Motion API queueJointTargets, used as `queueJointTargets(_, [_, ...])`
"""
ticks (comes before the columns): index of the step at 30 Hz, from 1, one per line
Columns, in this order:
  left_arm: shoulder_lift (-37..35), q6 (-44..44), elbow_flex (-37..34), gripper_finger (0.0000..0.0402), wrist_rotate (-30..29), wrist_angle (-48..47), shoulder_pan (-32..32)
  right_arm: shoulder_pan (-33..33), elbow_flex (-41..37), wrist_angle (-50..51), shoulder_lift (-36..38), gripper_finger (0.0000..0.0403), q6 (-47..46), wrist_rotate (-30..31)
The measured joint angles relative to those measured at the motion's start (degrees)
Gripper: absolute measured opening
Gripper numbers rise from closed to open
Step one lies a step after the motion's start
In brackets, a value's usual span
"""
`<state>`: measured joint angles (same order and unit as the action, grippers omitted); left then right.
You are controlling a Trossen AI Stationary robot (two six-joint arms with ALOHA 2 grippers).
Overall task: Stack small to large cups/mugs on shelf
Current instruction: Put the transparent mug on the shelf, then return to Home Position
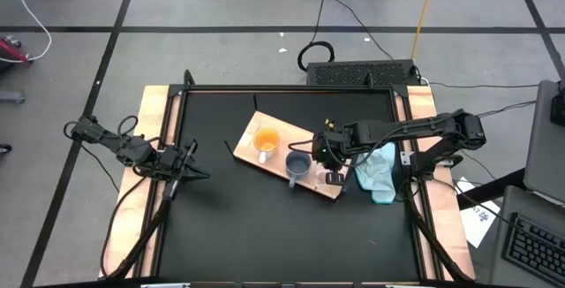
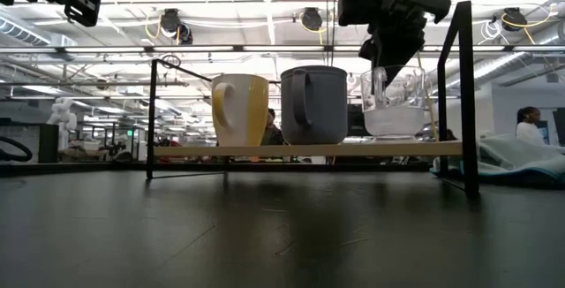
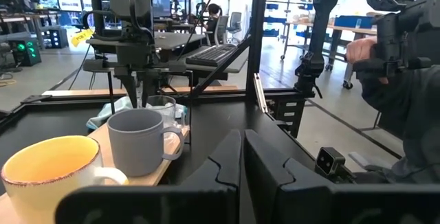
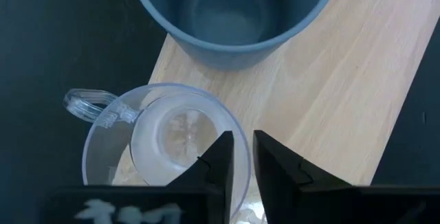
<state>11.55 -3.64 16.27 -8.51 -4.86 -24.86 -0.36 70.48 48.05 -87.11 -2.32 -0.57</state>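
Note:
The light-wood shelf stands on the black table, and three cups stand upright in a row on their bases on it. They are the orange mug, the grey-blue mug and the clear glass cup. My right gripper reaches down over the shelf's right end and is shut on the glass cup. My left gripper is shut and empty, hovering near the table's left edge, well clear of the shelf. My right gripper pinches the glass cup's rim, on the side opposite its handle. One finger is inside the cup and the other outside. The fingers come from above, pointing down. The cup stands upright with its base on the shelf.
A light blue cloth lies on the table just right of the shelf. Thin black frame posts rise at the shelf's ends. The grey-blue mug stands close beside the glass cup. Bare black tabletop lies toward the near edge.

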Motion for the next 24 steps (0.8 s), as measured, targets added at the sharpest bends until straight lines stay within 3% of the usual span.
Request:
queueJointTargets(15, [0.0, 0.0, 0.0, 0.0021, 0.06, -0.04, 0.01, 0.02, 0.0, 0.27, 1.84, 0.0121, -1.76, -0.19])
queueJointTargets(24, [0.0, 2.94, 0.0, 0.0021, -0.13, 1.61, 0.02, 0.23, 0.0, -1.63, 7.73, 0.0134, -3.01, -0.27])
